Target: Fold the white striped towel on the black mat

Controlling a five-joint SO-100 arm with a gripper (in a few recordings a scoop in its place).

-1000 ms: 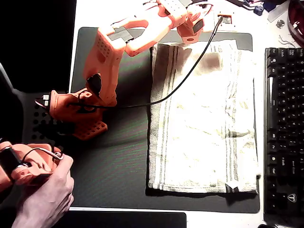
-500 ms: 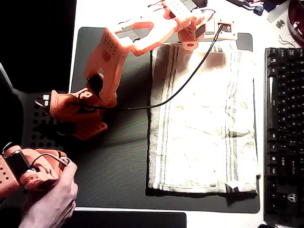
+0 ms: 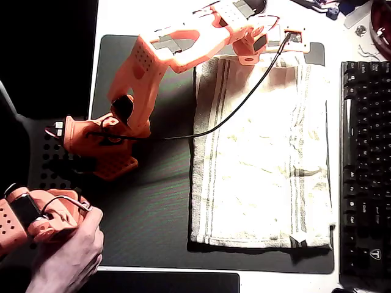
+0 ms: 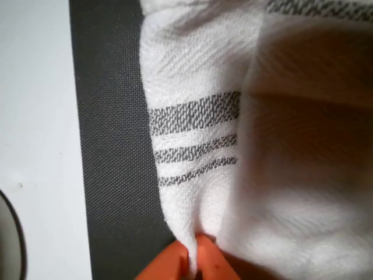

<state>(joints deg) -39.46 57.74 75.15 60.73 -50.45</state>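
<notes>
In the overhead view the orange arm reaches up and to the right from its base, so that the gripper [image 3: 259, 46] sits over the top edge of the white striped towel [image 3: 263, 152]. From the gripper, nearly the whole cloth stretches away toward the bottom of the picture, spread flat on the black mat [image 3: 153, 201] with its striped bands running along the left and right sides and a small tag at the far lower right corner. A black cable [image 3: 232, 110] trails from the wrist diagonally across the towel's upper left part back to the base, and a black keyboard [image 3: 363, 165] lies well off to the gripper's right, just beyond the mat. No fold shows here — the towel is one open sheet. In the wrist view the two orange fingertips [image 4: 204, 262] are pressed together on a thin ridge of fabric at the bottom of the frame; ahead of them the cloth gathers up with three grey stripes across it, the mat's dark weave just to the left and the pale table [image 4: 35, 146] beyond that. I judge the task barely begun: an edge is pinched, while carrying it over to the opposite edge and laying it down is all still to do.
</notes>
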